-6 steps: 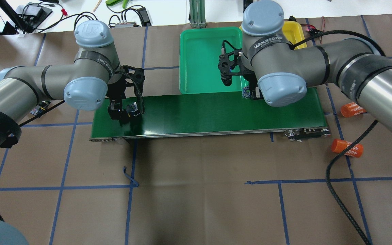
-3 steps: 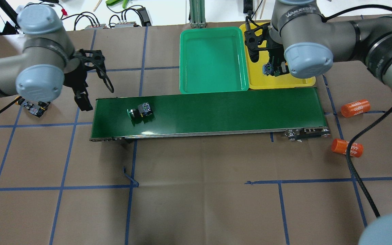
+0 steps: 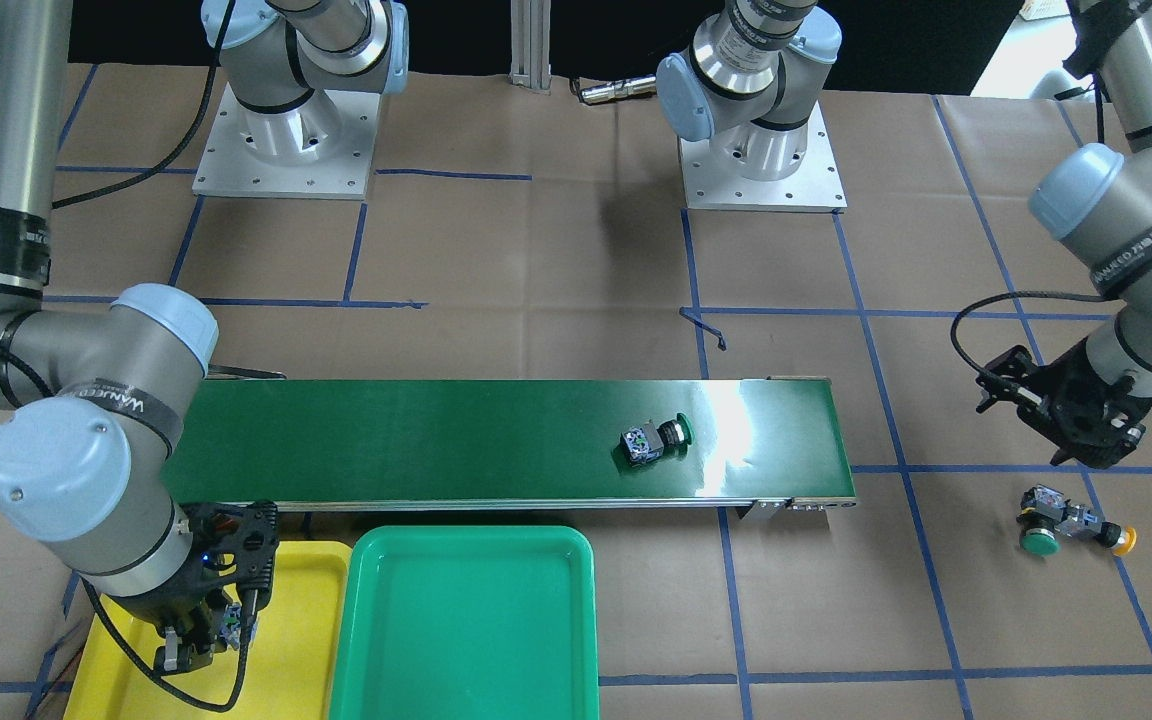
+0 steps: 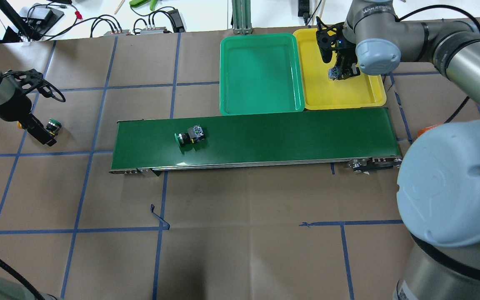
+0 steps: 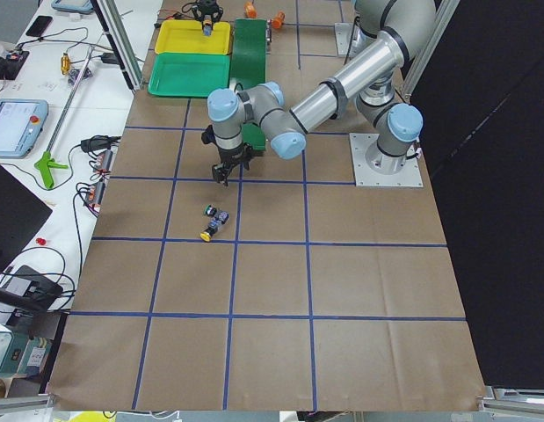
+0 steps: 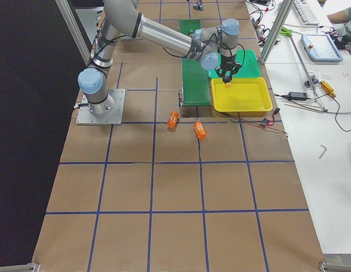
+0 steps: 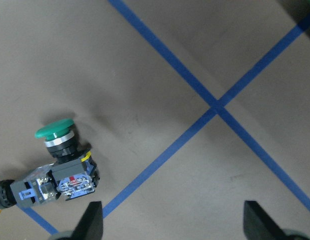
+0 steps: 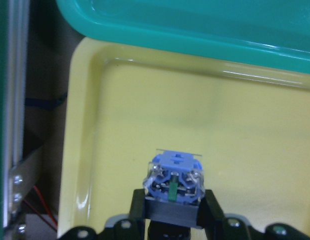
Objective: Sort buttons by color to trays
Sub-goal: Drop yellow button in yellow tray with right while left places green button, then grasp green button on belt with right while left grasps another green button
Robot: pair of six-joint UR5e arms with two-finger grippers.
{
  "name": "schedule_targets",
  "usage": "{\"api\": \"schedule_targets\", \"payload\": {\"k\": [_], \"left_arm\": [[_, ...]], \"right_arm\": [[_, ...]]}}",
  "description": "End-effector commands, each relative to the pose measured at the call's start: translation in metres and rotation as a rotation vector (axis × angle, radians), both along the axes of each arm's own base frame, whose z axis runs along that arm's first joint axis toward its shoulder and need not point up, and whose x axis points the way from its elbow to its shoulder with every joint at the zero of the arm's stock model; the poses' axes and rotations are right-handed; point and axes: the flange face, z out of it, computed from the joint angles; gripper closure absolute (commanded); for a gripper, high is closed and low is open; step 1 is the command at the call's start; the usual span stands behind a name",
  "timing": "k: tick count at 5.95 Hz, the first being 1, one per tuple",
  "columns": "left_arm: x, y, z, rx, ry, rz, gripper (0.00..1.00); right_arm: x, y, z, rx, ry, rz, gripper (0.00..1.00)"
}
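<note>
Six cameras ringing the table [image 4: 244, 250]
Four are looking down from all sides, sharing the belt [image 4: 286, 137]; two are peering close.

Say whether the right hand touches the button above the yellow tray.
Touching. Right wrist view: the right hand grips the button, fingers against both sides.

Table [image 4: 240, 250]: brown paper surface gridded with blue tape. Lying directly on it are:

- a long dark-green conveyor belt [image 4: 265, 137]
- beside the belt, a bright green plastic tray [image 4: 261, 75] and a bright yellow plastic tray [image 4: 340, 93], side by side
- two orange cylinders [image 6: 173, 119] [image 6: 199, 130]
- a green-capped push-button switch [image 3: 1040, 535] and a yellow-capped push-button switch [image 3: 1106, 535], lying together
</note>
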Motion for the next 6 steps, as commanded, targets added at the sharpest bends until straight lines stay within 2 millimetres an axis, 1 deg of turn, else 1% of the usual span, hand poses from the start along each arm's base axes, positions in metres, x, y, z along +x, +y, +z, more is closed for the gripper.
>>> {"api": "schedule_targets", "payload": {"k": [1, 2, 3, 4, 5, 6], "left_arm": [[0.034, -0.010, -0.049, -0.009, 0.005, 0.042, 0.03], [0.041, -0.022, -0.054, -0.025, -0.002, 0.044, 0.03], [0.044, -0.041, -0.040, -0.064, -0.025, 0.033, 0.03], [0.050, -0.055, -0.035, -0.096, -0.046, 0.028, 0.03], [0.053, -0.071, -0.044, -0.103, -0.049, 0.019, 0.02], [0.047, -0.074, -0.052, -0.076, -0.039, 0.007, 0.03]], "right_arm": [[0.000, -0.005, -0.005, 0.006, -0.054, -0.026, 0.00], [0.001, 0.003, 0.028, -0.021, -0.052, -0.049, 0.00], [0.015, 0.027, 0.066, 0.046, -0.064, -0.093, 0.00], [0.044, 0.059, 0.103, 0.088, -0.075, -0.148, 0.00], [0.094, 0.095, 0.120, 0.104, -0.076, -0.155, 0.00], [0.123, 0.117, 0.121, 0.108, -0.080, -0.170, 0.00]]}}
